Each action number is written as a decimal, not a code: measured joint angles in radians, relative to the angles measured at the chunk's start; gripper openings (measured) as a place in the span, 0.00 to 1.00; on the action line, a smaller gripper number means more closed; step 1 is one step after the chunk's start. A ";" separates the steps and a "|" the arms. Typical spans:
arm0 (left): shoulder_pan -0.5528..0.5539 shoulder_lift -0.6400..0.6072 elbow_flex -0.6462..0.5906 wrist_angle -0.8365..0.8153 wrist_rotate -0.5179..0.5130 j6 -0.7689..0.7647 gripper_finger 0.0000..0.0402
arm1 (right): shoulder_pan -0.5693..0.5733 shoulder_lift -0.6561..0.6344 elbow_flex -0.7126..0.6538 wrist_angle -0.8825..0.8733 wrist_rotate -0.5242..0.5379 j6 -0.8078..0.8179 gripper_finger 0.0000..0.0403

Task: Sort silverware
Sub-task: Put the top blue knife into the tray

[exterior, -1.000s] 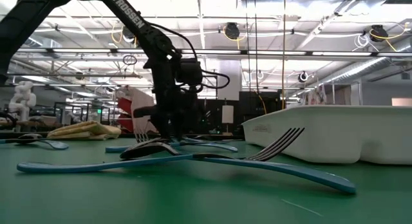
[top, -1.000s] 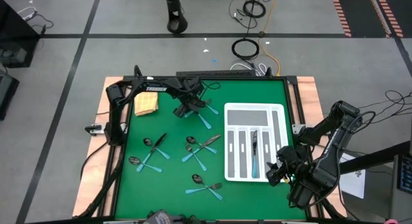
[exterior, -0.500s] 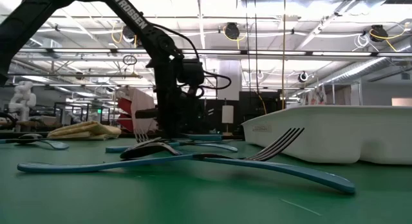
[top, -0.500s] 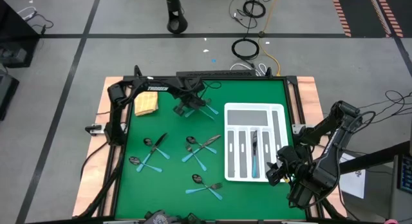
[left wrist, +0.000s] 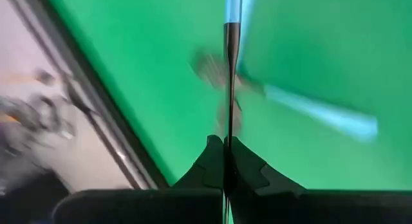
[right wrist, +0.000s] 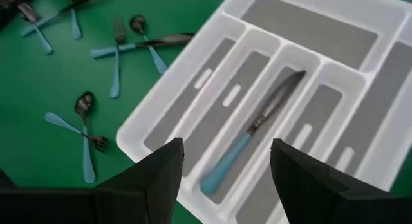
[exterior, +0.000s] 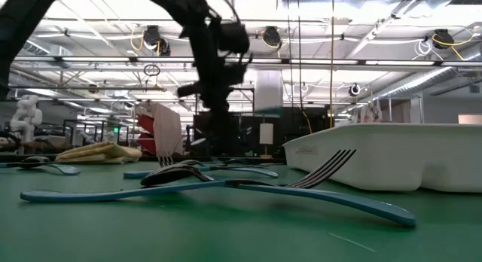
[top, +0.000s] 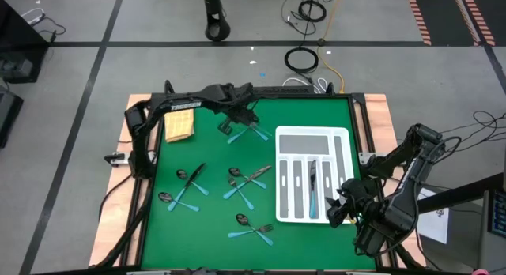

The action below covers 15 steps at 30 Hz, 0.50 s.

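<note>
The silverware has silvery heads and light blue handles. Three small heaps (top: 183, 186) (top: 245, 182) (top: 253, 226) lie on the green mat, and a few pieces (top: 256, 133) lie near the far edge. One knife (right wrist: 257, 124) lies in the white tray (top: 278, 172). My left gripper (top: 239, 114) hangs above the far pieces, shut on one thin piece (left wrist: 228, 89). My right gripper (right wrist: 226, 147) stands open over the tray's near right corner, with nothing between its fingers. My left gripper pinches the thin dark metal end (left wrist: 226, 137) of the piece between its two fingers, which lie along it. The piece shows edge-on and sticks straight out past the fingertips, its blue handle (left wrist: 234, 4) farthest from them. It is lifted clear of the mat.
A folded yellow cloth (top: 179, 126) lies at the mat's far left corner. The tray stands on the mat's right side with several long compartments and one wide one (top: 312, 141). In the low view a fork (exterior: 324, 168) and a spoon (exterior: 173, 174) lie close to the camera.
My left gripper has risen from the far pieces and gone a little toward the table's far edge, taking one piece of silverware up with it. The other far pieces have stayed on the mat.
</note>
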 joint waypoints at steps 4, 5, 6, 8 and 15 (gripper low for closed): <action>-0.070 -0.024 0.001 0.122 0.006 0.039 0.00 | 0.005 0.000 0.000 0.000 0.011 0.002 0.54; -0.092 -0.024 0.001 0.148 0.003 0.057 0.00 | 0.005 0.000 0.000 0.000 0.022 0.002 0.54; -0.116 -0.024 0.001 0.168 0.002 0.079 0.00 | 0.005 -0.001 0.003 0.000 0.034 0.002 0.54; -0.170 -0.022 0.001 0.200 0.008 0.132 0.00 | 0.009 -0.011 0.015 0.001 0.068 -0.011 0.54; -0.328 0.050 0.002 0.454 0.012 0.251 0.00 | 0.010 -0.083 0.051 -0.002 0.156 -0.090 0.54</action>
